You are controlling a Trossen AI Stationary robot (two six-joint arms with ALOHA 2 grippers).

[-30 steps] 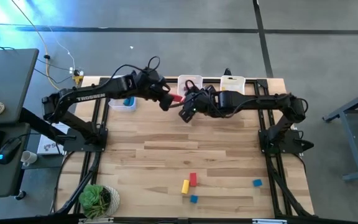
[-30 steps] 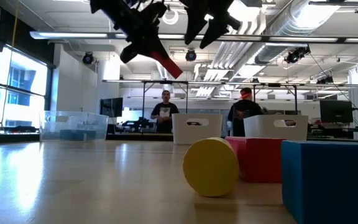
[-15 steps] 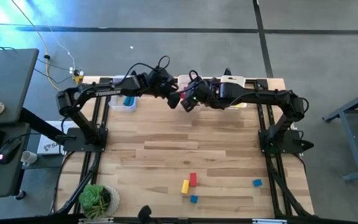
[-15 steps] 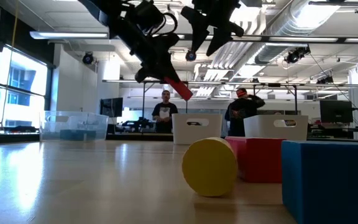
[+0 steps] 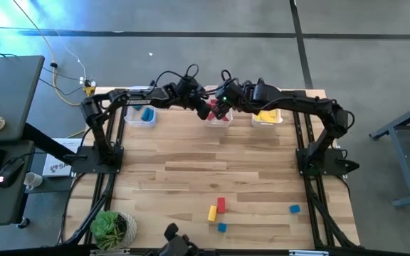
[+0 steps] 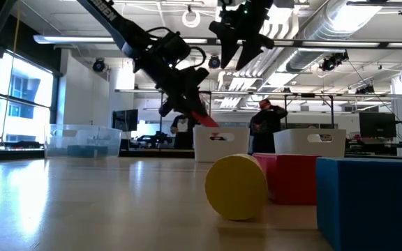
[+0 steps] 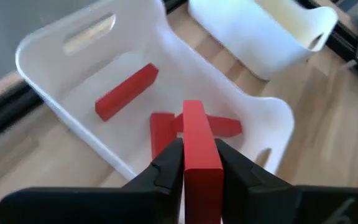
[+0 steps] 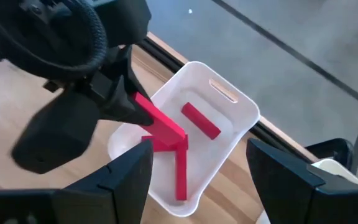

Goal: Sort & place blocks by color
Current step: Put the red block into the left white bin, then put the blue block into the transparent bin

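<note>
The table carries three bins along its far edge: one with blue blocks on the left, the middle bin for red, and the yellow bin on the right. The step in hand, as I judge it, is to drop a red bar into the middle bin.

The left gripper is above this bin, and its fingers are pressed on both sides of the red bar, which points down and forward toward the bin's inside. Three other red bars lie already on the bin's floor (two of them cross each other just under the held one). The right gripper hovers close beside, also over the middle bin, with its fingers spread wide and nothing between them.

To do the step well, I think the left gripper should release only when the bar's lower end is clearly inside the walls, and not over the near rim. A low release is better, so the bar does not bounce out. The right arm is very near, so it should stay apart.

Some blocks wait at the near side: a red block, a yellow block, and two blue cubes.
</note>
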